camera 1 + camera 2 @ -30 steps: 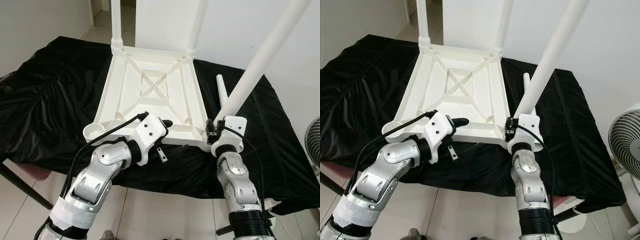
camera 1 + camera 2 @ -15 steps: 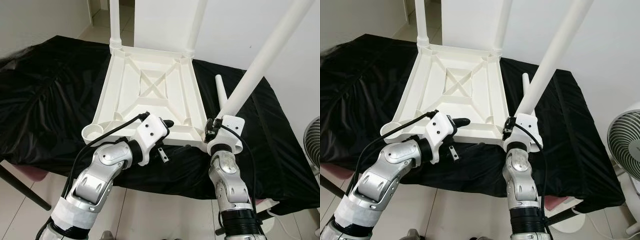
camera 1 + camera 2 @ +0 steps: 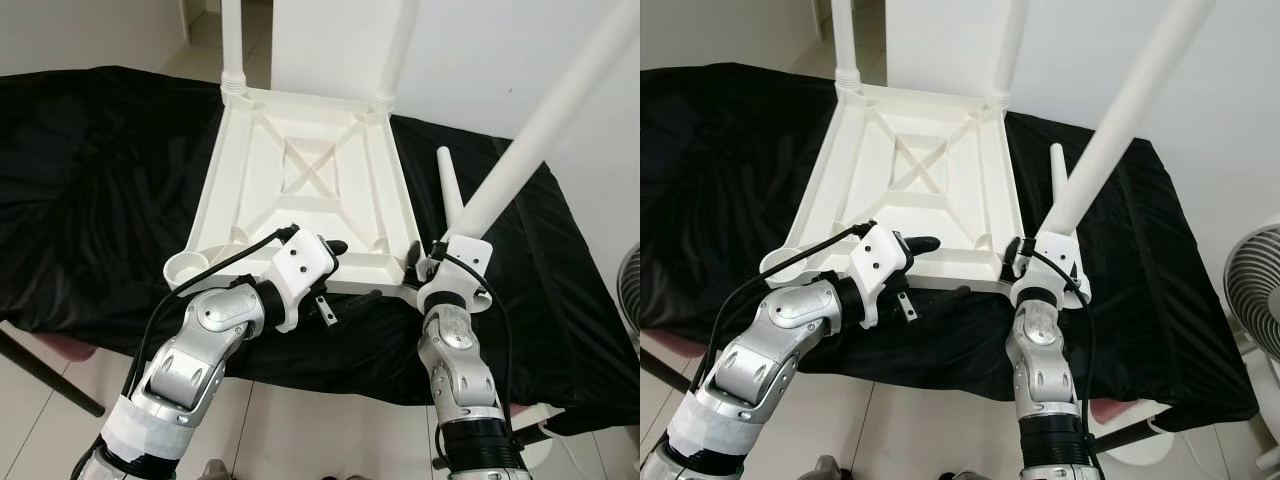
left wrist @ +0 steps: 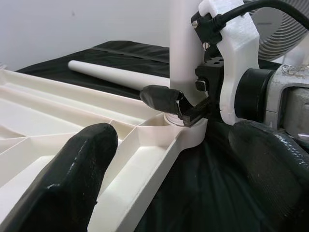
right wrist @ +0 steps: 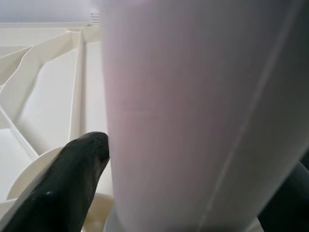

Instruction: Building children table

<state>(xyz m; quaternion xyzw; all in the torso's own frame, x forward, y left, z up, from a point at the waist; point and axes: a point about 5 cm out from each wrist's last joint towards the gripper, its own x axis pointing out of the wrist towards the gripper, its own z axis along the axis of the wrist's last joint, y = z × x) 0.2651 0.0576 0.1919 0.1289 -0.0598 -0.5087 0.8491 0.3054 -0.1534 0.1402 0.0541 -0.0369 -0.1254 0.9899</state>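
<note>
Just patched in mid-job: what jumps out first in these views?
An upturned white tabletop lies on the black cloth, two legs already standing at its far corners. The right gripper stands open around a third leg, tilted, at the near right corner socket; the left gripper straddles the near rim.

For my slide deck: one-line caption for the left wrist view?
Right gripper stands open around a white leg at the upturned tabletop corner socket; the open left gripper straddles the near rim.
</note>
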